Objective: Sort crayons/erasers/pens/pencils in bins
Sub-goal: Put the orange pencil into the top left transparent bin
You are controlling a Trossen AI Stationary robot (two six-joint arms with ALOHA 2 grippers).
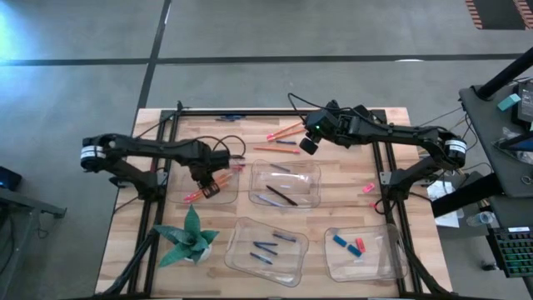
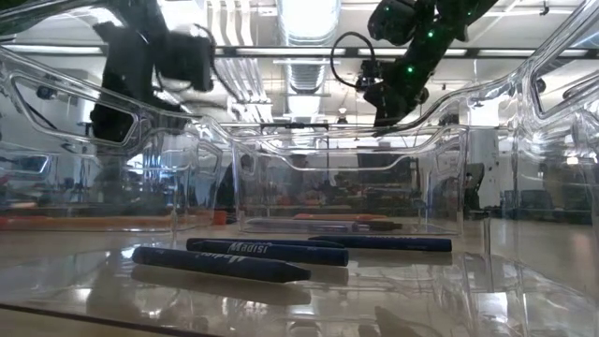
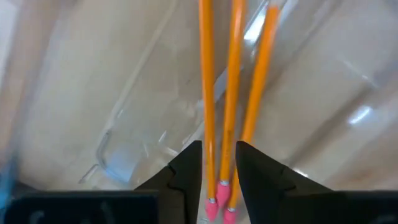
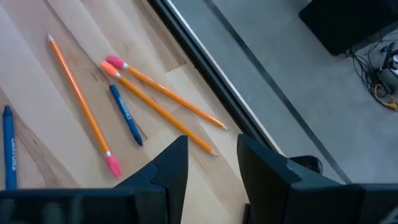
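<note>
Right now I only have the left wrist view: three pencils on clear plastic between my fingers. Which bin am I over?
Observer: The left gripper is over the far-left bin, the one beside the plant.
Operator: Any pencils loose on the table?
Observer: Yes, several pencils lie at the far side of the table, by the open right gripper.
Operator: Are all the erasers binned?
Observer: No. One pink eraser lies on the wood to the right of the middle bin.
</note>
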